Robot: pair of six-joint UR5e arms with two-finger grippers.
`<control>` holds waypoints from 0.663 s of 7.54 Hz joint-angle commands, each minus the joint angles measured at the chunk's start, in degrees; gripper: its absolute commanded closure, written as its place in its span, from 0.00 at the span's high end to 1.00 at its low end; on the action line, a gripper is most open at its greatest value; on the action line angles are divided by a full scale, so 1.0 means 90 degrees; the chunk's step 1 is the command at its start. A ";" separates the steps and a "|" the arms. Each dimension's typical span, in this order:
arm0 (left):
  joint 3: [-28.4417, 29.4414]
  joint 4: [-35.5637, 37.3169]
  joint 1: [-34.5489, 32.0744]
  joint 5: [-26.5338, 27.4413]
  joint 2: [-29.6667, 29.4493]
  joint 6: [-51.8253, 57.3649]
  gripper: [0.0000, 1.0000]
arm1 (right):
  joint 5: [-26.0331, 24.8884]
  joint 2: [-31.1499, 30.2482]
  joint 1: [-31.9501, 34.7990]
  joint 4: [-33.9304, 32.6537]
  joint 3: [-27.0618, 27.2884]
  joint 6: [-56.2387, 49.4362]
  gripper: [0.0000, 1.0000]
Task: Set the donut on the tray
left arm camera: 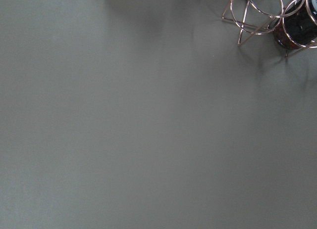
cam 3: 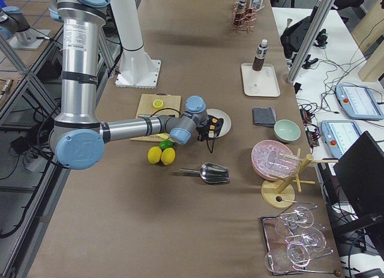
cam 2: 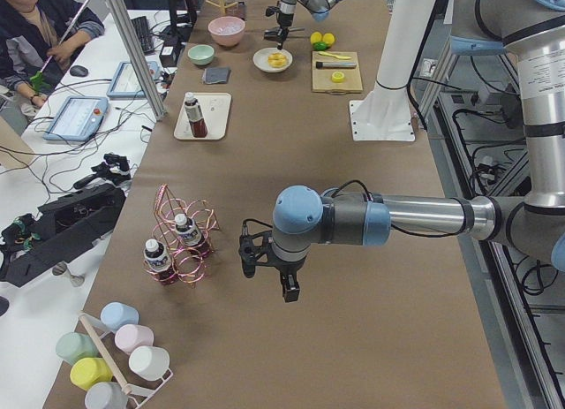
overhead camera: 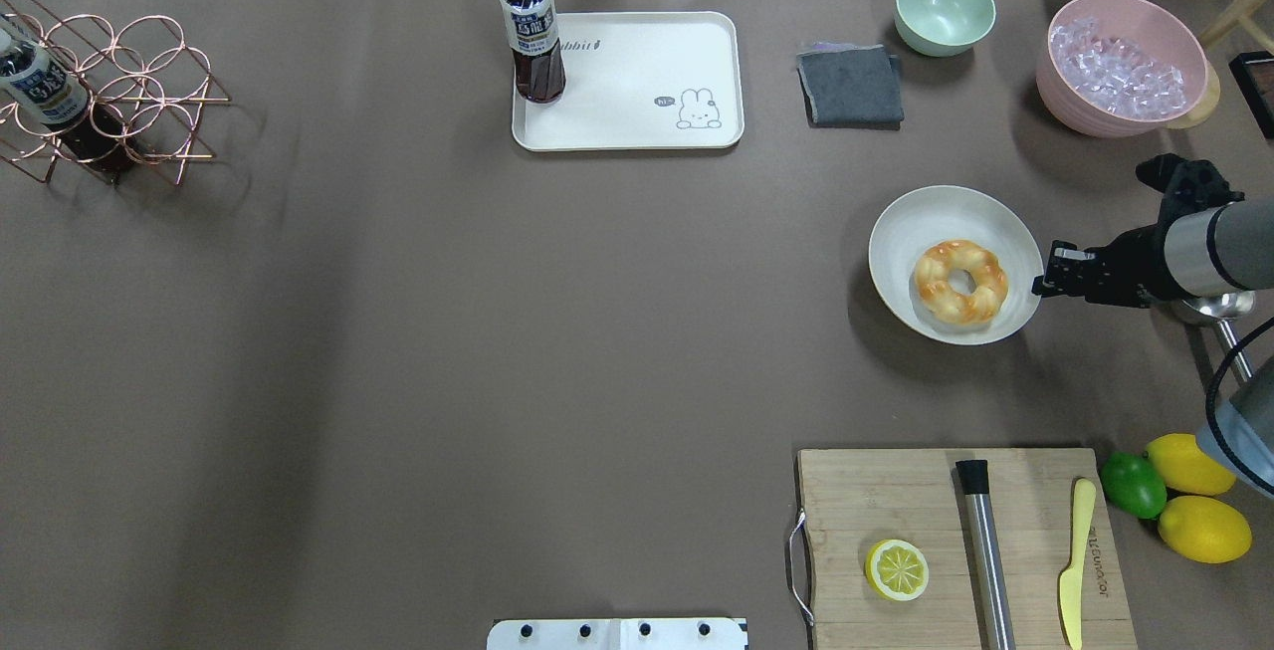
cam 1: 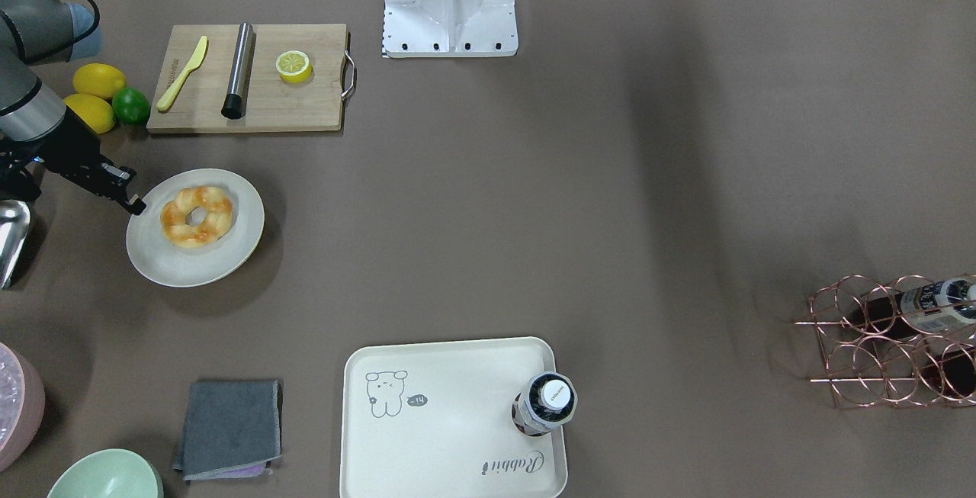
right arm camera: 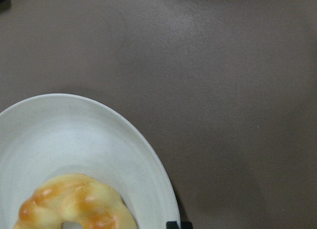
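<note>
The donut (overhead camera: 960,282), golden-orange with cream patches, lies on a round off-white plate (overhead camera: 926,222) on the right side of the overhead view; it also shows in the front view (cam 1: 197,216) and the right wrist view (right arm camera: 74,204). My right gripper (overhead camera: 1041,286) is shut on the plate's right rim, a little short of the donut. The cream tray (overhead camera: 637,73) lies at the far middle, with a dark drink bottle (overhead camera: 532,33) standing on its left end. My left gripper (cam 2: 269,281) hovers over bare table near the wire rack; I cannot tell whether it is open.
A wooden cutting board (overhead camera: 896,501) with a lemon half (overhead camera: 897,569), a yellow knife and a steel cylinder lies near the robot. Lemons and a lime (overhead camera: 1133,484), a metal scoop (cam 1: 11,231), a grey cloth (overhead camera: 851,85), a green bowl (overhead camera: 944,8) and a pink ice bowl (overhead camera: 1125,63) surround the plate. A copper bottle rack (overhead camera: 100,93) stands far left.
</note>
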 commanded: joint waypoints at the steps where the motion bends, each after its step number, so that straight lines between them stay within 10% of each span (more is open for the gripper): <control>1: 0.0009 0.0000 0.0000 0.0000 0.0000 0.0000 0.99 | 0.0631 0.0395 0.0711 -0.0360 0.0053 -0.0002 0.00; 5: 0.0000 0.0000 0.0000 0.0000 0.0000 0.0000 0.99 | 0.0302 0.2979 0.0608 -0.3910 -0.0190 0.0017 0.00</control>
